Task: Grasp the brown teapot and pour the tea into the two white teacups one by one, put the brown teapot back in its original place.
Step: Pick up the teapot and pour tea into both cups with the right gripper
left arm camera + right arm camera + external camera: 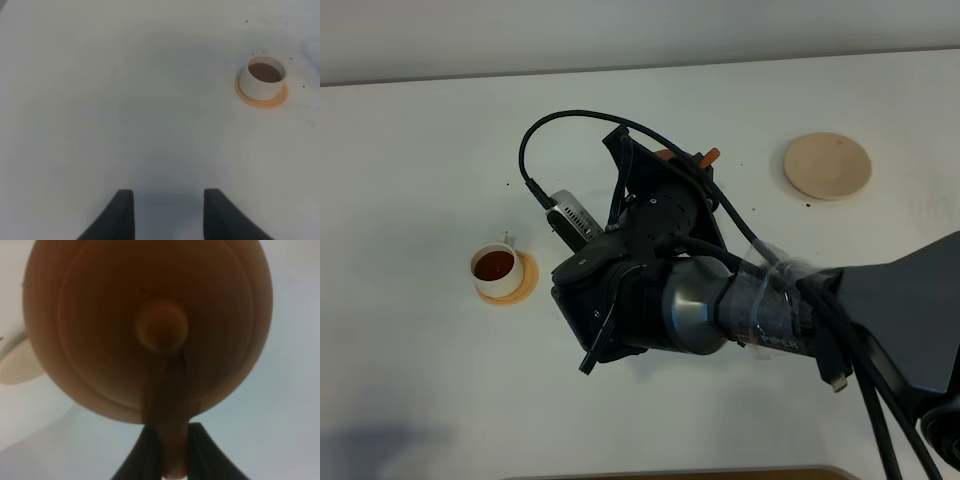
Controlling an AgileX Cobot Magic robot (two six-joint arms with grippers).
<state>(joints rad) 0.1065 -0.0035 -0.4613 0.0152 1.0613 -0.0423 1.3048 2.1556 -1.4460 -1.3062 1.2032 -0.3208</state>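
My right gripper (173, 452) is shut on the loop handle of the brown teapot (150, 325), which fills the right wrist view with its lid knob facing the camera. In the high view the right arm reaches across the middle and hides the pot, except for small brown bits (710, 156) past the wrist. One white teacup (497, 270), holding dark tea, stands on an orange coaster (527, 279) at the left; it also shows in the left wrist view (263, 78). The second teacup is hidden. The beige saucer (827, 165) lies bare at the back right. My left gripper (170, 215) is open and empty, above bare table.
The white table (420, 150) has a few dark specks near the cup and the saucer. The right arm's cables (545, 130) loop above the middle. A pale rounded shape (15, 365) shows beside the teapot in the right wrist view; I cannot tell what it is.
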